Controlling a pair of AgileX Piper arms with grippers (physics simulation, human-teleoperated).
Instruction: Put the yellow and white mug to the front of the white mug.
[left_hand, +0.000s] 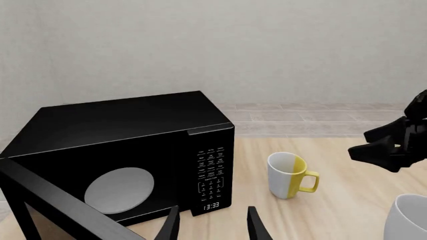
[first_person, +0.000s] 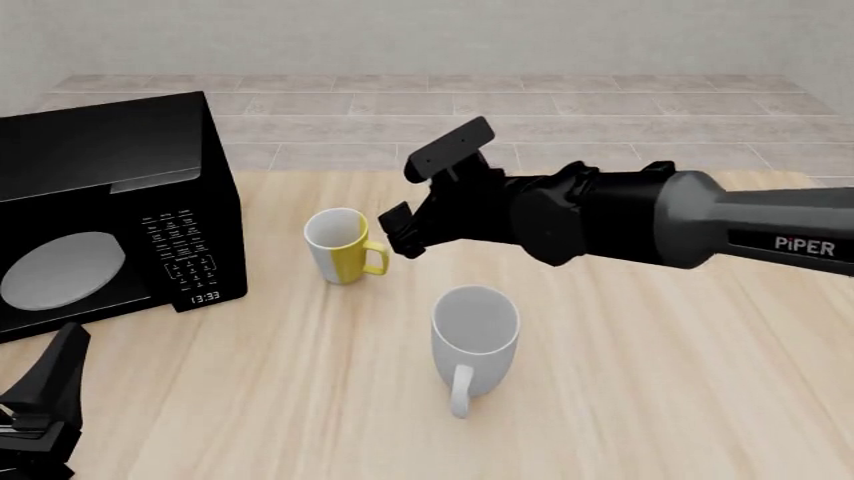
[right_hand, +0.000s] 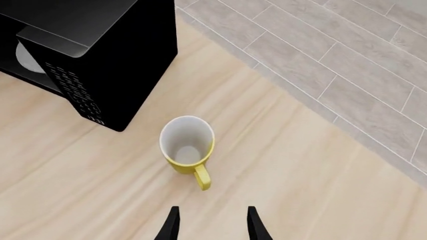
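The yellow and white mug (first_person: 339, 246) stands upright on the counter (first_person: 641, 380) between the microwave (first_person: 100, 215) and the white mug (first_person: 474, 335), beyond the latter; it looks stiff, light, smooth and breakable, best pinched across rim or handle. The right hand (first_person: 400, 232) hangs parted and empty just beside its handle, the left hand (left_hand: 212, 225) likewise parted and empty. The arm reads "PiPER" and the microwave clock "13:33".

In the front view we see the microwave (first_person: 114, 215) cut off at the left edge, and the left gripper (first_person: 40, 410) cropped in the lower-left corner, a fingertip in frame. In the left wrist view the white mug (left_hand: 408, 220) is cut by the lower-right corner. The microwave's keypad labels (left_hand: 211, 172) are too small for us to read.
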